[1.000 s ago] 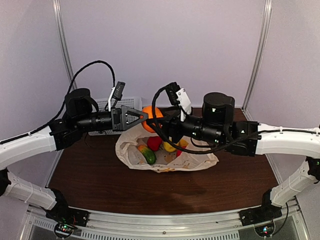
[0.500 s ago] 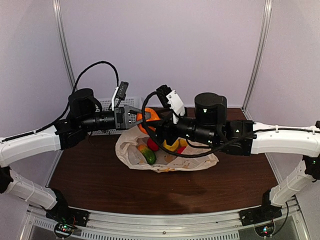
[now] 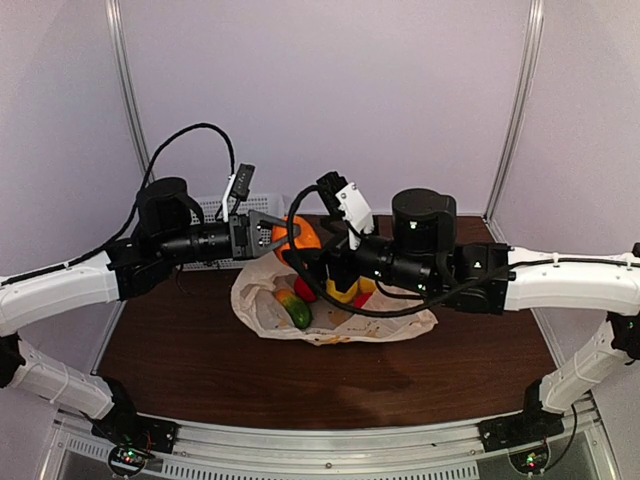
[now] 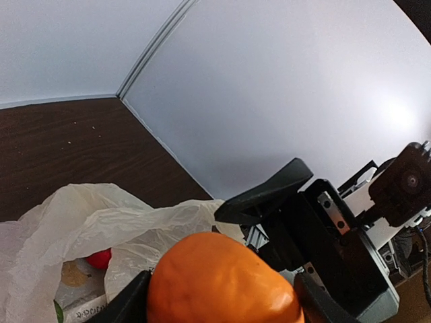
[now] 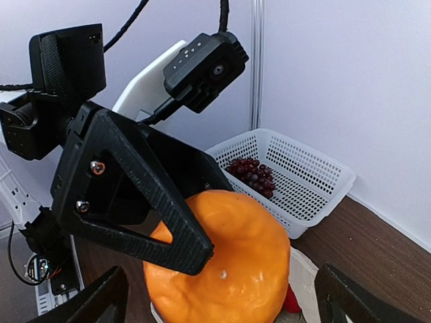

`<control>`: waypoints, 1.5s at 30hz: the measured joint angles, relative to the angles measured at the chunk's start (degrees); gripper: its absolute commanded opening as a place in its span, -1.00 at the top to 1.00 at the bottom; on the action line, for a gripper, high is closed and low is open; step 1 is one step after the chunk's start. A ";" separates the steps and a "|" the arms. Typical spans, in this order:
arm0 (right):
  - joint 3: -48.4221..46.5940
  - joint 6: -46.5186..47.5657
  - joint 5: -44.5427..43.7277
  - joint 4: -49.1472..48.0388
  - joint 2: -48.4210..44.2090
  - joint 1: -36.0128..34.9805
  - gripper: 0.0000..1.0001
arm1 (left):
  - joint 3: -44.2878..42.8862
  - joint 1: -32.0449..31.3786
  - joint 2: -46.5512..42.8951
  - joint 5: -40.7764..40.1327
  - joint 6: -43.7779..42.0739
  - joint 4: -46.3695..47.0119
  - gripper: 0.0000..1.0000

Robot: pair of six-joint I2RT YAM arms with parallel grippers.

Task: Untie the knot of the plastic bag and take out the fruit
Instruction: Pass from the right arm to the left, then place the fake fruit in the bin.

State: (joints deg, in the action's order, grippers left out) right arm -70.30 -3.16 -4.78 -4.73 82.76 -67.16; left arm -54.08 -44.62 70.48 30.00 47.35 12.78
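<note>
My left gripper (image 3: 284, 238) is shut on an orange fruit (image 3: 300, 234) and holds it above the back edge of the plastic bag (image 3: 385, 322). The orange fruit fills the left wrist view (image 4: 222, 282) between my fingers. The bag lies open on the table, with no knot showing. Inside it are a green fruit (image 3: 298, 313), a red fruit (image 3: 306, 289) and a yellow fruit (image 3: 341, 293). My right gripper (image 3: 300, 264) is open and empty, facing the orange fruit (image 5: 222, 259) from close by; the left gripper's finger (image 5: 145, 195) lies across it.
A white perforated basket (image 3: 266, 204) stands at the back left behind the left arm. In the right wrist view its wall (image 5: 306, 192) is visible and it holds dark red grapes (image 5: 250, 173). Both arms meet above the bag.
My right gripper has opened. My left gripper has closed on the orange fruit.
</note>
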 measured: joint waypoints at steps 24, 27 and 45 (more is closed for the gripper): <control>4.90 -5.03 -15.58 5.35 -9.57 1.29 -0.99 | -8.59 31.56 14.01 -8.09 -15.47 -16.92 0.19; 5.86 -6.16 -16.52 6.19 -11.45 2.32 -0.99 | -10.45 32.94 20.09 -9.05 -16.68 -17.51 0.19; 7.45 -9.09 -17.94 8.55 -14.08 3.93 -0.99 | -27.19 34.18 43.17 -13.29 -21.64 -21.07 -0.36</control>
State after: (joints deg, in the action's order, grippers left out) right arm -62.85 -12.25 -22.72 3.81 68.69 -63.22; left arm -81.28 -10.44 113.65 16.71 25.71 -8.29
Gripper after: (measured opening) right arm 0.994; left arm 0.671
